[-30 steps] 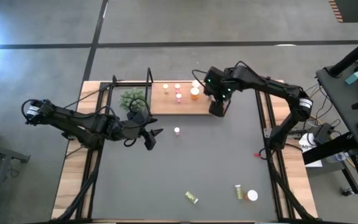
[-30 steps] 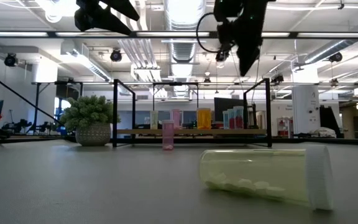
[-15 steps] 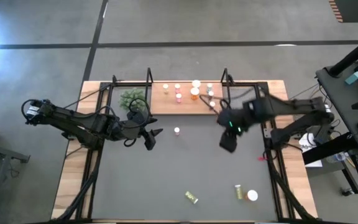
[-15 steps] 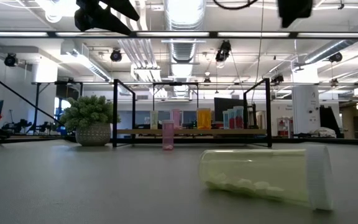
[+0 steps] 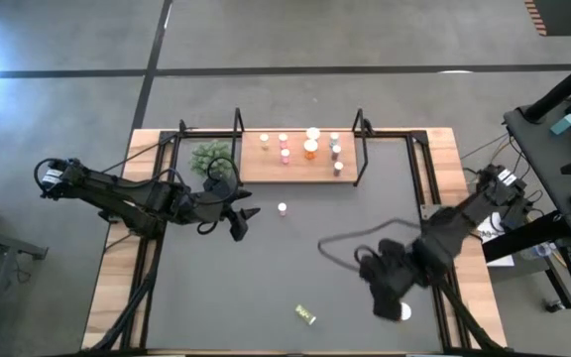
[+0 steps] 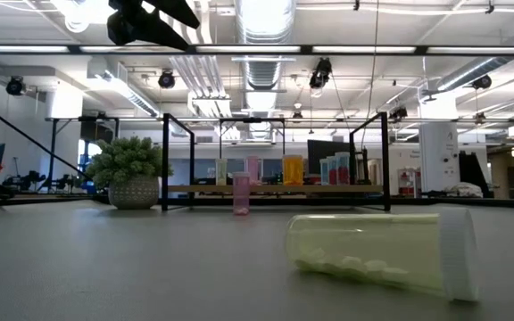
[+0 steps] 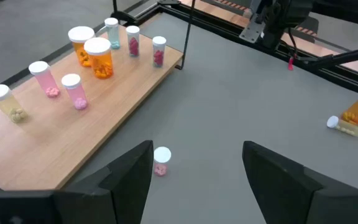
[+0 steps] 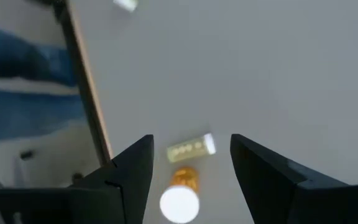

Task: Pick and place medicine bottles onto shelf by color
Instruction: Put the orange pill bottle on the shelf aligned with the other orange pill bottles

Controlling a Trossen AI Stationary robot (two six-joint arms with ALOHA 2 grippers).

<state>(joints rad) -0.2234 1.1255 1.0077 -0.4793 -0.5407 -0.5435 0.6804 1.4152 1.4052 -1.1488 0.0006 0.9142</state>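
The wooden shelf [image 5: 300,159] at the mat's far edge holds several upright bottles: orange, pink and pale ones [image 7: 98,57]. A pink bottle [image 5: 282,209] stands on the mat in front of it. A yellow-green bottle [image 5: 306,315] lies on its side near the front edge. My right gripper [image 5: 387,303] is open above an upright orange bottle [image 8: 179,200] and a lying yellow bottle [image 8: 191,148] at the near right. My left gripper [image 5: 248,222] is open and empty, left of the pink bottle [image 7: 161,160].
A small potted plant [image 5: 211,157] stands at the shelf's left end, inside the black frame. The dark grey mat [image 5: 295,263] covers the table's middle. Wooden strips and black rails [image 5: 432,198] run along both sides.
My right gripper has left the shelf's right end and swept toward the table's near edge, over the right part of the mat. It now hangs over the orange and yellow bottles at the near right.
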